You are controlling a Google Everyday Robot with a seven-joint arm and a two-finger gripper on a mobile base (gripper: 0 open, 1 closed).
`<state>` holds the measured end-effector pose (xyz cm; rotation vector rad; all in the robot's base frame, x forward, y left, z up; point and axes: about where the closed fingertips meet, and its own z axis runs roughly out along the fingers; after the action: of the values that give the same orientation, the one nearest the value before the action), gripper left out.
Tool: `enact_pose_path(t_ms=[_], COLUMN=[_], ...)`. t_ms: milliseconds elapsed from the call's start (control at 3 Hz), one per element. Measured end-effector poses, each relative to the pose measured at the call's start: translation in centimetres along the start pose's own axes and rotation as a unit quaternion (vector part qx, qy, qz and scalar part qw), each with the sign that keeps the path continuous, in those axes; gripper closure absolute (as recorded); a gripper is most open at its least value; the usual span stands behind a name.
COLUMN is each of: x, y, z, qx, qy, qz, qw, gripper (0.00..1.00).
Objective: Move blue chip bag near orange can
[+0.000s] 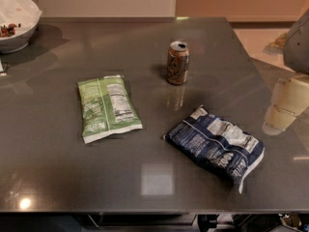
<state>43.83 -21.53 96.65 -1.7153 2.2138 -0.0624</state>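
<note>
Since there is only the one camera view to work from, I take everything from it. The gripper (282,111) hangs at the right edge of the picture as a pale, cream-coloured shape over the right side of the table (72,178). It holds nothing that I can see, and its fingers are apart.

The blue chip bag (215,146) lies flat on the table towards the near right, just picture-left of the gripper and a little closer to the camera. The two are near each other but not touching. Its long axis runs on a diagonal, from a far-left corner down to a near-right corner, so the gripper faces one long flank rather than a short end.

The orange can (177,63) stands upright further back and somewhat left of the bag, with a strip of bare table between them. That gap is what the task has to close. By my reading the move has not begun, and the reach I would plan goes leftward and down onto the bag, then carries it away from the camera towards the can.

A green chip bag (108,108) lies flat well to the left — out of the path — and a white bowl (14,21) sits at the far-left corner. My one worry is knocking the can over on arrival.
</note>
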Motion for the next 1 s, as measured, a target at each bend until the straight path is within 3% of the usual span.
enact_pose_path(t_ms=[333,1000], x=[0.2,0.1], y=[0.7,3.2], z=[1.8,6.7], qx=[-0.013,-0.079], qy=[-0.027,-0.081], qz=[0.006,0.012], qw=[0.9995,0.9935], gripper=[0.00,0.00])
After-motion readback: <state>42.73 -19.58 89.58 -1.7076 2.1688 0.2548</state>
